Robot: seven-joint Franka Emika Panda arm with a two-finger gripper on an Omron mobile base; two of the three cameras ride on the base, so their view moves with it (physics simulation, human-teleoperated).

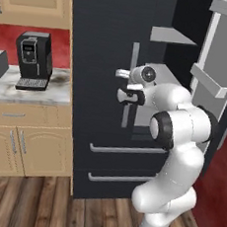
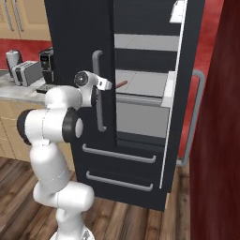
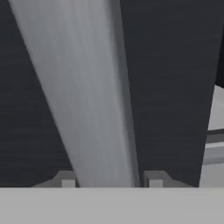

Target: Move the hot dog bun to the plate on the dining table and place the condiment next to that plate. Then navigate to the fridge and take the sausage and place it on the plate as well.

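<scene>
the gripper [image 3: 109, 183] is clamping its jaws on the fridge door handle [image 3: 87, 96]. the fridge [image 2: 140, 93] is standing with its right door open, and a sausage [image 2: 121, 84] is lying on a shelf inside.

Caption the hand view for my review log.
Hand closed around the fridge's silvery door handle, seen close against the black fridge door.

Black fridge [image 2: 140, 47] with silvery handles [image 2: 97, 89] and pale grey shelves [image 2: 140, 84]. Small reddish-brown sausage [image 2: 121, 84] on a shelf. Far left, tan wooden cabinets [image 1: 23, 141], white-grey veined counter [image 1: 33, 89], black coffee machine [image 1: 34, 60], red wall [image 1: 32, 35]. Brown plank floor [image 1: 36, 206].
</scene>
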